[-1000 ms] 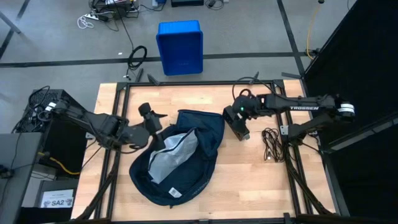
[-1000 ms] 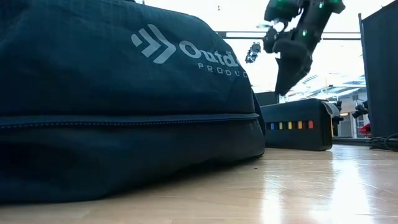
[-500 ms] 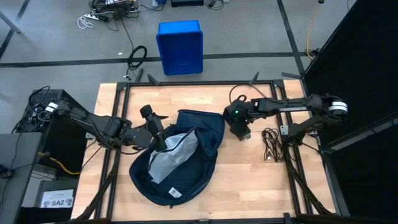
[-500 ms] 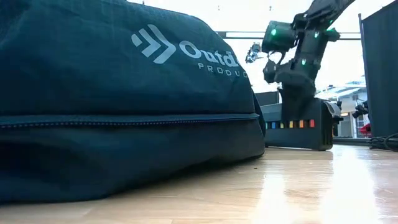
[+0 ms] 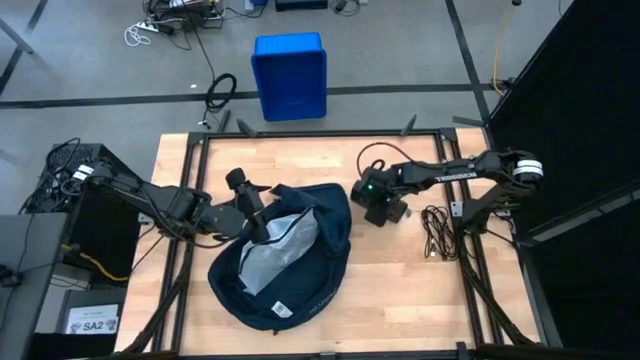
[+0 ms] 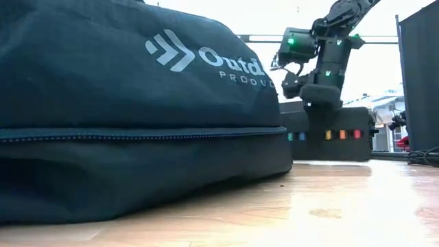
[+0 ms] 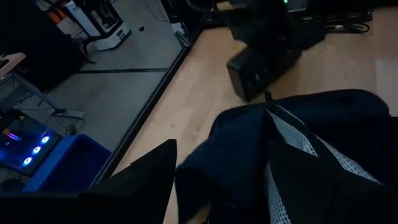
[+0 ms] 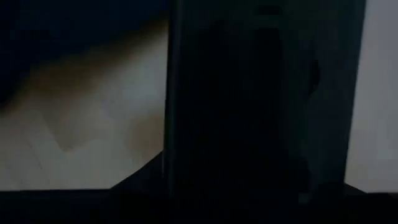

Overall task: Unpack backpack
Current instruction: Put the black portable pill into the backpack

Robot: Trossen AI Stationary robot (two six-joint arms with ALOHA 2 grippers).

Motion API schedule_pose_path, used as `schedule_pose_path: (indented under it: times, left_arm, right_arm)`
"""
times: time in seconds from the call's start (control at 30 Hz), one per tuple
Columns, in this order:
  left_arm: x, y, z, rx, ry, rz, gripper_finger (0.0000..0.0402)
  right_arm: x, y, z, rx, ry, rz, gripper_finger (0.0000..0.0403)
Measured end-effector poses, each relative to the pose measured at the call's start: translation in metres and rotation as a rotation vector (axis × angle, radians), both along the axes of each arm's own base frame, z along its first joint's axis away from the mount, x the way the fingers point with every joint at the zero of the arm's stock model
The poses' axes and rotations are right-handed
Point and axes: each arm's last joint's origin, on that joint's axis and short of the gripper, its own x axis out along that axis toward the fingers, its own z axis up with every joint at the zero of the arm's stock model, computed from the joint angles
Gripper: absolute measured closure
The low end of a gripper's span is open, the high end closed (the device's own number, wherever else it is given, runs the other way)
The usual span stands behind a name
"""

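Backpack (image 5: 285,265): dark navy, slumped on its side on my wooden table (image 5: 400,290), filling the middle and the six o'clock part of the high view. Its mouth gapes toward twelve o'clock and the pale grey lining (image 5: 275,245) shows inside. In the low view its printed white logo (image 6: 202,55) fills the near side.

My left gripper (image 5: 262,222): sits at the backpack's opening on the nine o'clock side. In my left wrist view my fingers (image 7: 143,180) stand apart with a fold of navy fabric between them, but I am not gripping the rim of the bag, jaws wide around it.

My right gripper (image 5: 375,205): at about three o'clock from the bag's mouth, low over a black box (image 6: 329,130) that stands on the table just beside the bag. The box has a row of small coloured marks along its side. My right wrist view shows only a dark upright shape very near the camera, between my fingers; I cannot tell whether I am gripping the box or only straddling it.

Black cable (image 5: 435,232): loosely coiled on the table at three o'clock, apart from the box.

Blue bin (image 5: 289,75): on the floor beyond the table at twelve o'clock.
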Motion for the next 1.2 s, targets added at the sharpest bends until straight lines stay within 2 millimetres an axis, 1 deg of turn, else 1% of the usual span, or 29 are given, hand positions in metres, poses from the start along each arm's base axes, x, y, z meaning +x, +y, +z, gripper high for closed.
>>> schedule_pose_path:
  times: [0.1,0.2,0.27,0.33,0.43,0.53,0.57,0.63,0.73,0.83,0.9,1.03,1.1,1.2]
  left_arm:
    - [0.0,0.0,0.0,-0.003,-0.001,0.001,0.0173]
    - [0.0,0.0,0.0,-0.002,-0.001,0.001,0.0173]
    - [0.0,0.0,0.0,-0.003,0.0,0.0,0.0173]
    - [0.0,0.0,0.0,-0.003,0.0,0.001,0.0173]
    - [0.0,0.0,0.0,-0.001,0.001,0.002,0.0173]
    - [0.0,0.0,0.0,0.002,0.0,0.004,0.0173]
    - [0.0,0.0,0.0,0.004,0.0,0.005,0.0173]
    - [0.0,0.0,0.0,0.012,-0.002,0.012,0.0173]
    - [0.0,0.001,0.0,0.02,-0.005,0.023,0.0173]
    - [0.0,0.001,0.001,0.019,-0.009,0.023,0.0173]
    - [0.0,0.001,0.001,0.017,-0.012,0.023,0.0173]
    - [0.0,0.001,0.001,0.018,-0.013,0.023,0.0173]
    - [0.0,0.001,0.001,0.019,-0.015,0.026,0.0173]
    - [0.0,0.001,0.002,0.018,-0.018,0.026,0.0173]
  right_arm:
    - [0.003,0.0,0.022,-0.031,-0.077,0.004,0.0256]
    - [-0.007,0.004,0.033,-0.038,-0.013,-0.002,0.0256]
    - [-0.008,0.006,0.049,-0.075,-0.046,-0.017,0.0256]
    - [-0.009,0.011,0.069,-0.094,-0.117,-0.01,0.0256]
    - [-0.005,0.023,0.097,-0.095,-0.23,0.054,0.0256]
    - [0.007,0.041,0.131,-0.121,-0.45,0.205,0.0256]
    - [0.012,0.047,0.14,-0.116,-0.525,0.261,0.0256]
    - [0.026,0.06,0.148,-0.089,-0.647,0.392,0.0256]
    - [0.048,0.083,0.145,-0.047,-0.761,0.639,0.0256]
    - [0.069,0.101,0.133,-0.053,-0.776,0.797,0.0256]
    - [0.084,0.108,0.12,-0.064,-0.731,0.858,0.0256]
    - [0.116,0.117,0.093,-0.104,-0.651,0.956,0.0256]
    - [0.131,0.12,0.081,-0.078,-0.617,0.992,0.0256]
    - [0.147,0.123,0.058,-0.039,-0.514,1.022,0.0256]
